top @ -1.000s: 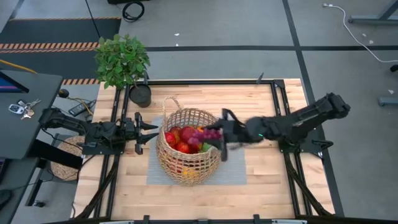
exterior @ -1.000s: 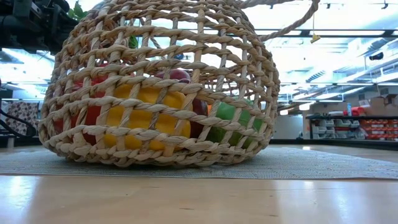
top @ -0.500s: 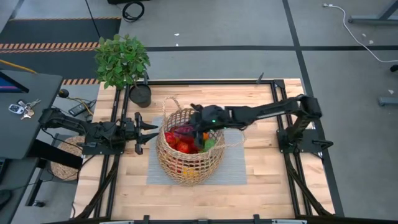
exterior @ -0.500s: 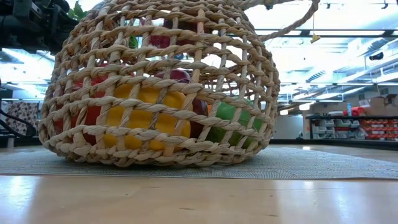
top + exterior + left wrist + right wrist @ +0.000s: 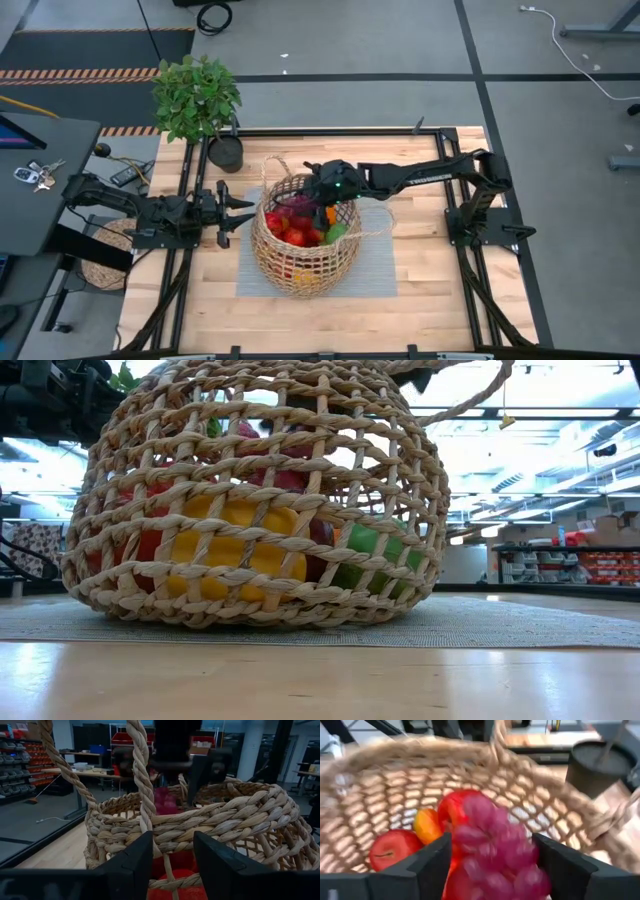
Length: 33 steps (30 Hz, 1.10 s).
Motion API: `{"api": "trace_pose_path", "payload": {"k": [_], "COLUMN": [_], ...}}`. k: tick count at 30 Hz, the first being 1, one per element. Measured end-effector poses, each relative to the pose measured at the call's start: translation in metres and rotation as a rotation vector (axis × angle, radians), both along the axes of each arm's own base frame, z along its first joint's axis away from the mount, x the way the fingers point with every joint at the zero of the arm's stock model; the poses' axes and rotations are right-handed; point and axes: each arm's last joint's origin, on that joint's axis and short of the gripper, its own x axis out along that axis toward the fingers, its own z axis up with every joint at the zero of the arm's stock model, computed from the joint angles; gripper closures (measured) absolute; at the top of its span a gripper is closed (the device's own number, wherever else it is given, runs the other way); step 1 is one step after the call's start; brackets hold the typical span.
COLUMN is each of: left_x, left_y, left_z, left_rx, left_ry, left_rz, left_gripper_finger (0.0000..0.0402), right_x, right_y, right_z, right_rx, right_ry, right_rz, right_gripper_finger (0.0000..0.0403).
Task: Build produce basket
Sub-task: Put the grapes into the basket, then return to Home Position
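Right end effector (image 5: 318,197) holds a purple grape bunch (image 5: 495,845) over the filled basket (image 5: 303,272); left end effector (image 5: 232,213) waits spread wide beside it.

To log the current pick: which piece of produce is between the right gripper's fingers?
The purple grape bunch, between the right gripper fingers over the basket; apples lie below.

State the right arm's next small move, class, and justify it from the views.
Probably open and let go: the right gripper holds the purple grape bunch inside the basket rim, just above the red apples. The left gripper waits open beside the basket.
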Motion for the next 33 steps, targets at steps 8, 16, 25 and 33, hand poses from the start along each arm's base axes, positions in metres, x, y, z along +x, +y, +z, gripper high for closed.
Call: {"api": "trace_pose_path", "payload": {"k": [8, 16, 25, 33], "left_x": [0.000, 0.000, 0.000, 0.000], "left_y": [0.000, 0.000, 0.000, 0.000], "left_z": [0.000, 0.000, 0.000, 0.000], "left_rx": [0.000, 0.000, 0.000, 0.000], "left_ry": [0.000, 0.000, 0.000, -0.001], "left_rz": [0.000, 0.000, 0.000, 0.000], "left_gripper_finger": [0.0250, 0.0254, 0.0249, 0.0253], "right_x": [-0.047, -0.115, -0.193, -0.238], "right_y": [0.018, 0.019, 0.018, 0.017], "right_z": [0.056, 0.056, 0.043, 0.002], "right_rx": [-0.097, -0.038, 0.010, 0.113], "right_ry": [-0.073, -0.227, -0.518, -0.614], "right_rz": [-0.051, -0.067, -0.075, -0.095], "right_gripper_finger": [0.0088, 0.0090, 0.0090, 0.0090]}}
